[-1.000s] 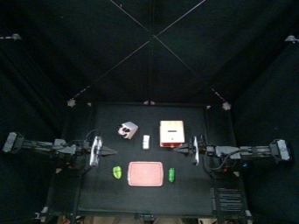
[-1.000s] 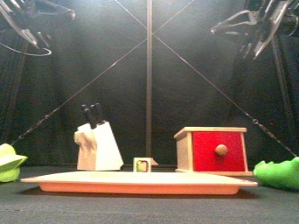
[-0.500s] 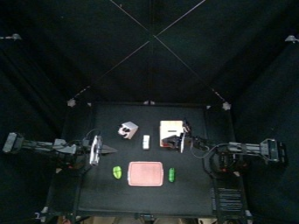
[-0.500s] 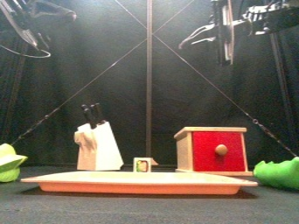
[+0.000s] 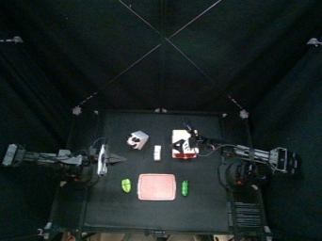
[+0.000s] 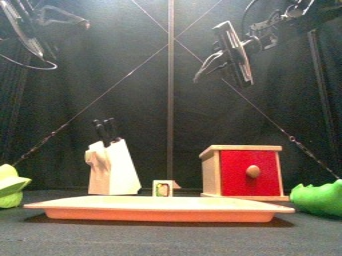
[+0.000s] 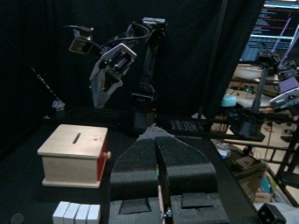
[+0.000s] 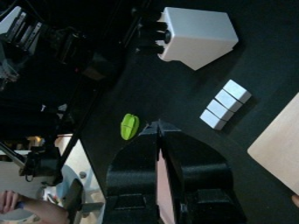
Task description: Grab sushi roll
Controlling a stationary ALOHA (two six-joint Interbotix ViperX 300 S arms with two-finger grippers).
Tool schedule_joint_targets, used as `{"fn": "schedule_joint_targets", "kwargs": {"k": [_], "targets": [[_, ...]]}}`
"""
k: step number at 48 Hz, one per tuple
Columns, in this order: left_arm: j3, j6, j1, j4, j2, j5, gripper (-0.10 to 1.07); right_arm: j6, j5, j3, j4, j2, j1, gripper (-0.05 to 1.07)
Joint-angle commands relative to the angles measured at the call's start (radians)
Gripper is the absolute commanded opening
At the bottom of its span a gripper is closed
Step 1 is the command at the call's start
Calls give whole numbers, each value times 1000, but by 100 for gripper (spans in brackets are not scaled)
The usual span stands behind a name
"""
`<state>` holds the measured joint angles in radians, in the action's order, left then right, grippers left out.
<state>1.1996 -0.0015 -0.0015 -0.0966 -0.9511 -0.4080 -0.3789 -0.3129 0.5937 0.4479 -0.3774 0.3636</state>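
The sushi roll (image 5: 156,151), a small whitish piece, lies on the black table between the white knife block and the wooden box. The front view shows the sushi roll (image 6: 163,187) with its dark centre, behind the plate. It shows too in the right wrist view as the sushi roll (image 8: 228,103) and at the edge of the left wrist view as the sushi roll (image 7: 79,213). My right gripper (image 5: 187,139) (image 6: 205,72) hangs high over the box, jaws shut and empty, up and to the right of the roll. My left gripper (image 5: 111,162) rests shut at the table's left side.
A wooden box with a red front (image 6: 245,172) stands right of the roll and a white knife block (image 6: 112,166) left of it. A pink plate (image 5: 156,186) lies at the front, with a green piece (image 5: 126,184) to its left and another green piece (image 5: 185,187) to its right.
My right arm has swung in from the table's right side toward the middle and now hangs tilted over the box. The left arm and the objects have not moved.
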Motion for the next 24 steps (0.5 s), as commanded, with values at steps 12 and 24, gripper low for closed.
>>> {"fn": "schedule_joint_targets", "kwargs": {"k": [12, 24], "targets": [[-18, 5, 17, -14, 5, -11, -2, 0, -236, -124, -6, 54, 95, 10], [-20, 6, 37, -12, 5, -17, -2, -2, -360, -186, -9, 123, 114, 10]]}}
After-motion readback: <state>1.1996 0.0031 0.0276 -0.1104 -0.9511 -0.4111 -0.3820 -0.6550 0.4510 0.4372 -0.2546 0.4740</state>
